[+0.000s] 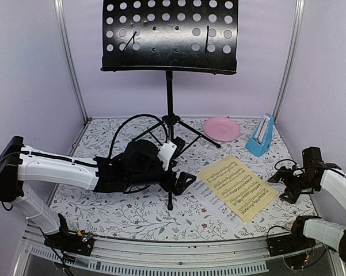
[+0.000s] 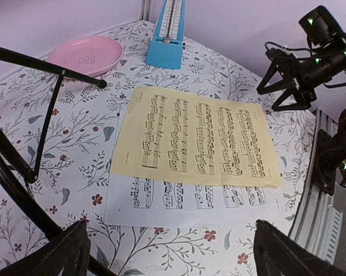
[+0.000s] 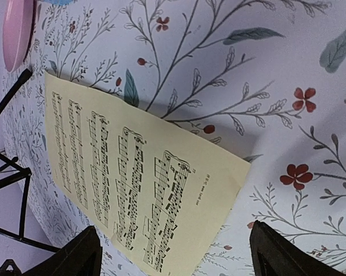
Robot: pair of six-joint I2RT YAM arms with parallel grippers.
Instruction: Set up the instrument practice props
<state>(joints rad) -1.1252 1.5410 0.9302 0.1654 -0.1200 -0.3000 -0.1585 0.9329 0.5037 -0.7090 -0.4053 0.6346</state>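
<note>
the pale-yellow sheet (image 1: 237,187) lies flat between the left gripper (image 1: 187,183) and right gripper (image 1: 278,187), both jaws spread wide.

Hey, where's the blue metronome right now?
In the top view the blue metronome stands at the far right of the table, just right of the pink plate and beyond the yellow sheet music.

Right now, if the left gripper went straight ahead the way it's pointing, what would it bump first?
Most likely the white sheet, its near strip peeking out from under the pale-yellow sheet. The open left gripper points straight at it, though depth is unclear.
</note>
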